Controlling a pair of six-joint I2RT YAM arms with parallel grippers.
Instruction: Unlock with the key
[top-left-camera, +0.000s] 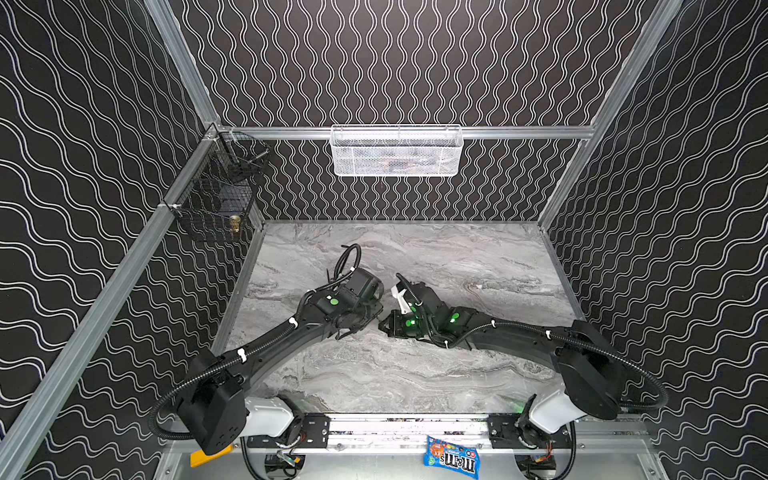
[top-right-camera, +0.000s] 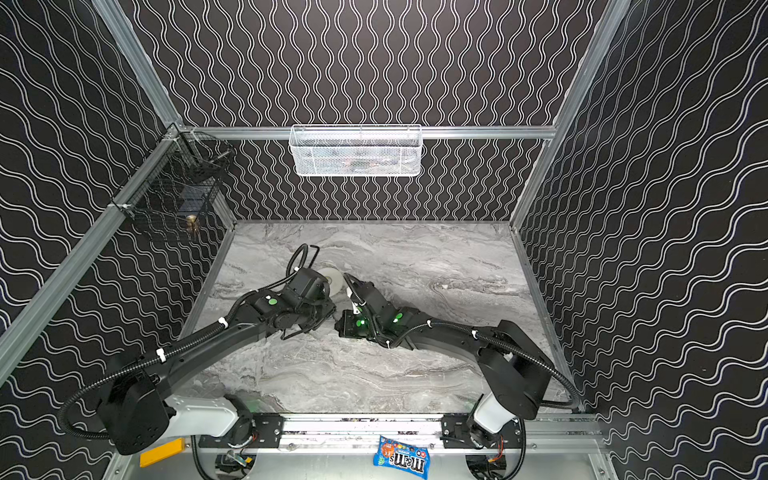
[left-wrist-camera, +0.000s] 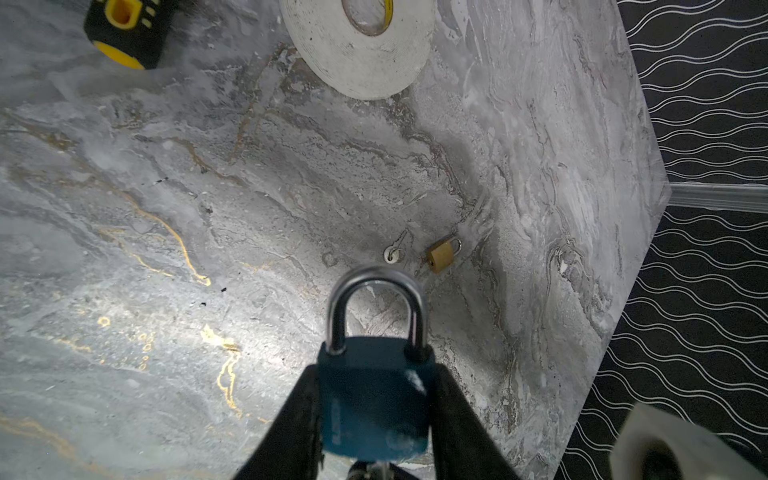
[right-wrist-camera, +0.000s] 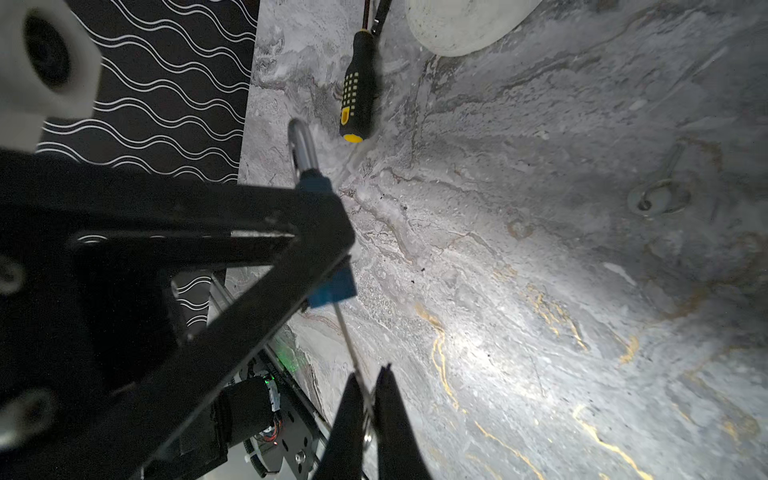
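Observation:
In the left wrist view my left gripper (left-wrist-camera: 376, 374) is shut on a blue padlock (left-wrist-camera: 374, 399), one finger on each side of its body. The silver shackle (left-wrist-camera: 376, 303) sits closed in the body and points away from the gripper. In the right wrist view my right gripper (right-wrist-camera: 368, 382) is shut on a thin silver key (right-wrist-camera: 349, 345). The key's blade runs up to the underside of the blue padlock (right-wrist-camera: 332, 286); how deep it sits I cannot tell. In both top views the two wrists meet over the middle of the marble table (top-left-camera: 415, 374), hiding padlock and key.
A white tape roll (left-wrist-camera: 361, 45) and a black-and-yellow screwdriver (right-wrist-camera: 357, 99) lie just beyond the grippers. A small brass padlock (left-wrist-camera: 442, 255) and a loose ringed key (left-wrist-camera: 392, 253) lie nearer the left gripper. A white mesh basket (top-left-camera: 397, 151) hangs at the back, a black wire basket (top-left-camera: 220, 195) on the left wall.

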